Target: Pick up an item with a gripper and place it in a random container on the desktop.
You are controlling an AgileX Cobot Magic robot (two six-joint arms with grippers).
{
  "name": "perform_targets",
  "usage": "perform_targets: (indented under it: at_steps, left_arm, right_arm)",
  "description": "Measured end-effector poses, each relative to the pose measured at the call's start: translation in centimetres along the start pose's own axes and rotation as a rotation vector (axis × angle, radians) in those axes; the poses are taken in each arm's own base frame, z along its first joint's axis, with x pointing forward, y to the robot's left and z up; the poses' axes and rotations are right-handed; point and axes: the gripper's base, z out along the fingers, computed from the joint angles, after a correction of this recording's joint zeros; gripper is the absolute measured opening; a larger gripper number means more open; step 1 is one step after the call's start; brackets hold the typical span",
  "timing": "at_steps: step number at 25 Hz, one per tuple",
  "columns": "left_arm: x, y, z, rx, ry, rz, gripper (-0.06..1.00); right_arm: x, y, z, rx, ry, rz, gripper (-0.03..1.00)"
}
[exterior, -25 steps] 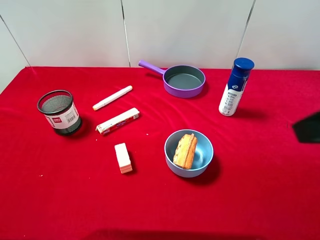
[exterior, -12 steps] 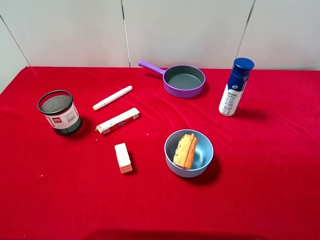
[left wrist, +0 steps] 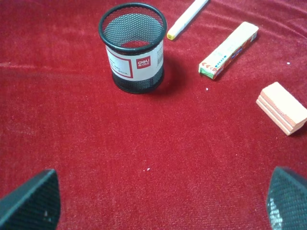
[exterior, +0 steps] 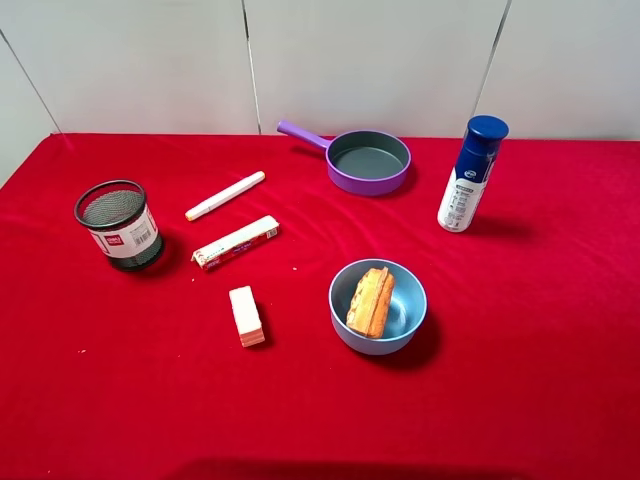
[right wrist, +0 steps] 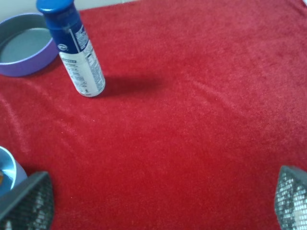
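Note:
The orange-brown waffle wedge (exterior: 371, 301) lies inside the light blue bowl (exterior: 411, 316) on the red desktop (exterior: 520, 350), right of centre. Neither gripper shows in the exterior high view. In the left wrist view my left gripper (left wrist: 163, 201) is open and empty, fingertips (left wrist: 33, 199) wide apart over bare cloth, near the mesh cup. In the right wrist view my right gripper (right wrist: 163, 203) is open and empty over bare cloth; a sliver of the bowl (right wrist: 8, 167) shows at the frame's edge beside one fingertip (right wrist: 29, 201).
A black mesh pen cup (exterior: 118, 224) (left wrist: 134, 45), a white marker (exterior: 225, 195), a wrapped candy bar (exterior: 236, 242) and a pale block (exterior: 246, 316) lie on the left. A purple pan (exterior: 366, 160) and a blue-capped bottle (exterior: 470, 175) (right wrist: 74, 48) stand at the back.
The right arm, visible at the right edge one second ago, has left the exterior high view. The waffle and bowl have not moved.

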Motion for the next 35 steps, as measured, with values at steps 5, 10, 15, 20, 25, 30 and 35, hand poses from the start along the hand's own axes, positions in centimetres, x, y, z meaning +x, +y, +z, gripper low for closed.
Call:
perform_targets:
  at_steps: [5, 10, 15, 20, 25, 30, 35]
  left_arm:
    - [0.0, 0.0, 0.0, 0.0, 0.0, 0.0, 0.85]
    - [0.0, 0.0, 0.0, 0.0, 0.0, 0.0, 0.85]
    - [0.0, 0.0, 0.0, 0.0, 0.0, 0.0, 0.85]
    - [0.0, 0.0, 0.0, 0.0, 0.0, 0.0, 0.85]
    - [0.0, 0.0, 0.0, 0.0, 0.0, 0.0, 0.85]
    - [0.0, 0.0, 0.0, 0.0, 0.0, 0.0, 0.85]
    - [0.0, 0.0, 0.0, 0.0, 0.0, 0.0, 0.85]
  right_arm:
    - [1.24, -0.1, 0.1, 0.003, -0.078, -0.003, 0.69]
    - [1.28, -0.14, 0.23, 0.005, -0.079, -0.005, 0.69]
    - [1.3, -0.15, 0.21, 0.006, -0.08, -0.007, 0.69]
    - [1.3, -0.16, 0.21, 0.008, -0.08, -0.008, 0.69]
    - [1.3, -0.16, 0.21, 0.008, -0.08, -0.008, 0.69]
    - [1.3, -0.1, 0.21, 0.001, -0.08, -0.004, 0.69]
    - [1.3, -0.07, 0.21, -0.002, -0.08, -0.002, 0.69]
